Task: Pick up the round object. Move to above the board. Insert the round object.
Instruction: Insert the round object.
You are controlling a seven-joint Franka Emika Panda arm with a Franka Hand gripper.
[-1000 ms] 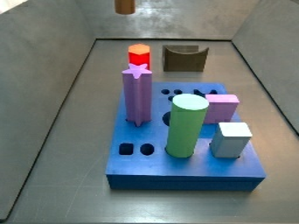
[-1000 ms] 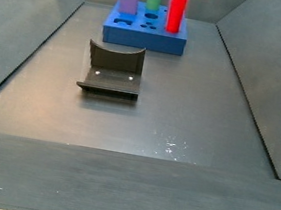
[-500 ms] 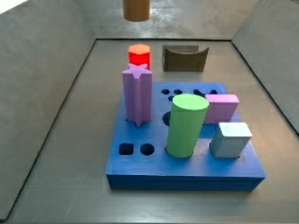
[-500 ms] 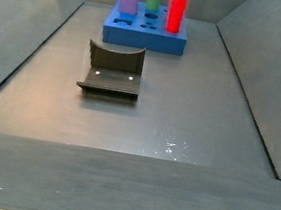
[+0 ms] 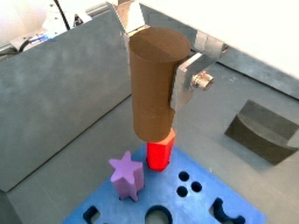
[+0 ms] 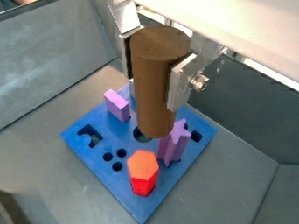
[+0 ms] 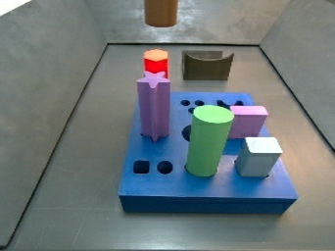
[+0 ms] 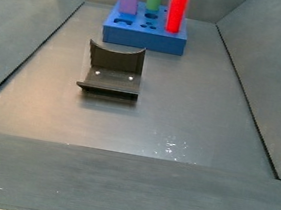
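My gripper [image 5: 158, 51] is shut on the round object [image 5: 152, 87], a plain orange-brown cylinder peg held upright between the silver fingers [image 5: 187, 79]. Both wrist views show the same grip [image 6: 158, 57]. The peg [image 6: 155, 92] hangs high above the blue board [image 6: 100, 144], its lower end over the part next to the purple star peg [image 6: 176, 142]. In a side view only the peg's lower end [image 7: 160, 12] shows at the top edge, beyond the board [image 7: 197, 191]. The gripper itself is out of both side views.
On the board stand a thick light-green cylinder [image 7: 207, 142], a purple star peg [image 7: 153, 106], a red-and-orange hexagonal peg [image 7: 156, 62], a pink block [image 7: 249, 121] and a pale block [image 7: 261, 155]. The dark fixture [image 8: 113, 69] stands on the floor beside the board. Grey walls enclose the floor.
In the side view the peg's lower end has moved right along the top edge and shows more of itself. The pieces on the board have not moved.
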